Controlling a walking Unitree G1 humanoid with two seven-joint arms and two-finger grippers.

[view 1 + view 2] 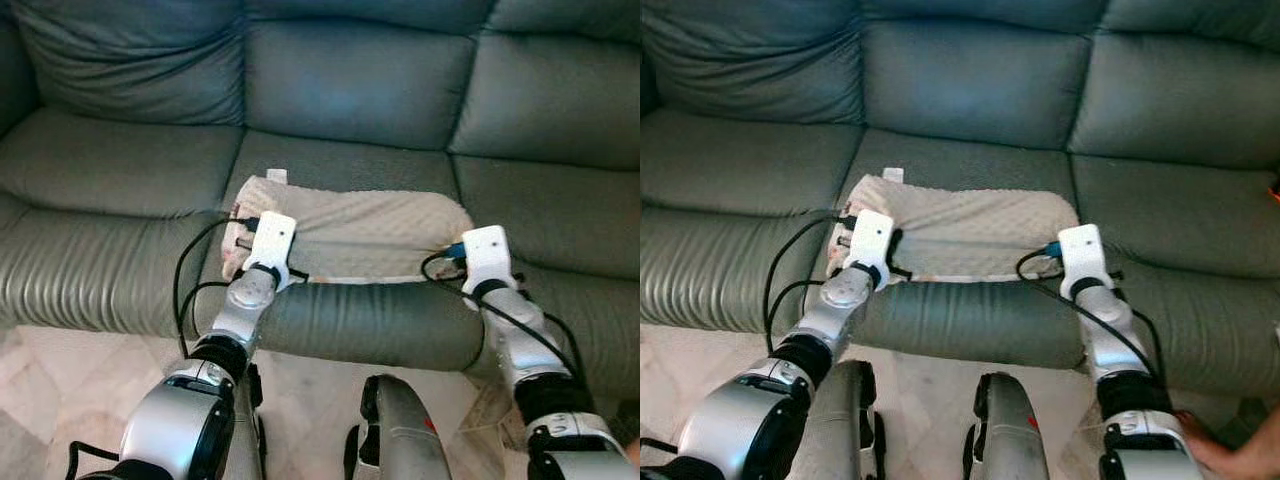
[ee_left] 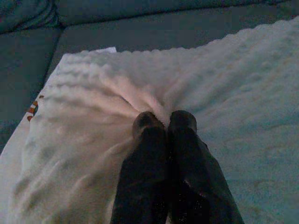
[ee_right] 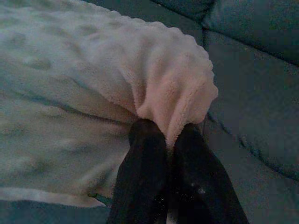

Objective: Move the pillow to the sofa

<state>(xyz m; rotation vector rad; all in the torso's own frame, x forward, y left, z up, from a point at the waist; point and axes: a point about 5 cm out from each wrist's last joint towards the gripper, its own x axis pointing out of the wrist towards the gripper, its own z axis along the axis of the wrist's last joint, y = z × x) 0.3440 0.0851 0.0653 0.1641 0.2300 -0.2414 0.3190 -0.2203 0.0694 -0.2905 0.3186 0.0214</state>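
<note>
Head views: you get soft, even daylight, moderately bright, with a cool blue-green cast over the sofa.
Glare: you see pale sheen on the sofa's back cushions and along its front edge.
Shadows: faint ones sit under the pillow and in the seams between cushions.
Sharpness: your head views are slightly soft but free of motion blur.
Wrist views: yours are much dimmer, grainy and bluish.
Warm patch: pinkish light falls on the pillow fabric by each pincer's fingers.
Focus: the black fingers look soft, with little surface detail.
</note>
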